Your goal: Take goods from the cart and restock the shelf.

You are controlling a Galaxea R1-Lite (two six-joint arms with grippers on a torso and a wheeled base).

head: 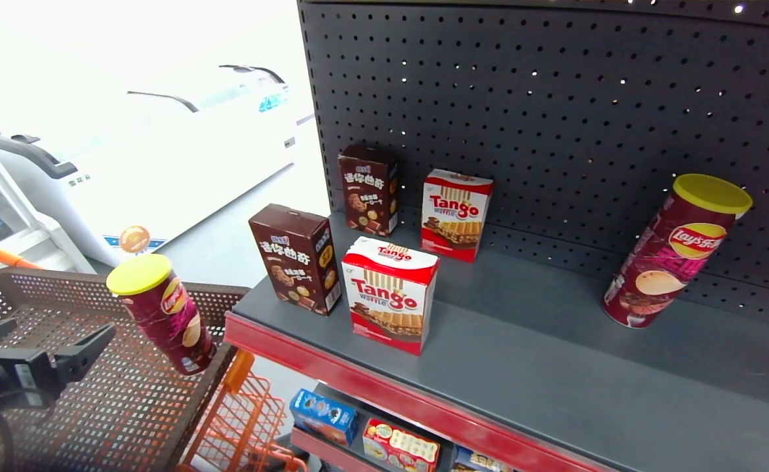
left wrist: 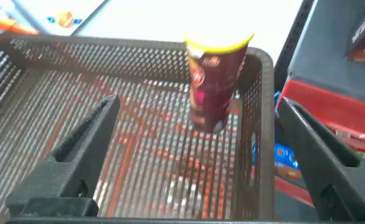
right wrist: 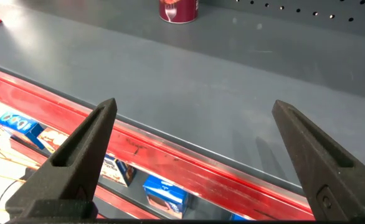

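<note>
The chip can (head: 161,313), yellow-lidded, stands in the cart (head: 128,419) at the corner nearest the shelf (head: 554,354). We read the step in hand as the pick. The left gripper (left wrist: 199,106) faces the can with its fingers spread wide and does not touch it. The next move calls for advancing until the fingers straddle the can's body, closing, then lifting clear of the cart's rim. The right gripper (right wrist: 195,107) hangs over the shelf's front edge, fingers likewise released. A second chip can (head: 676,252) stands at the shelf's back, well apart from the wafer boxes (head: 391,295).
</note>
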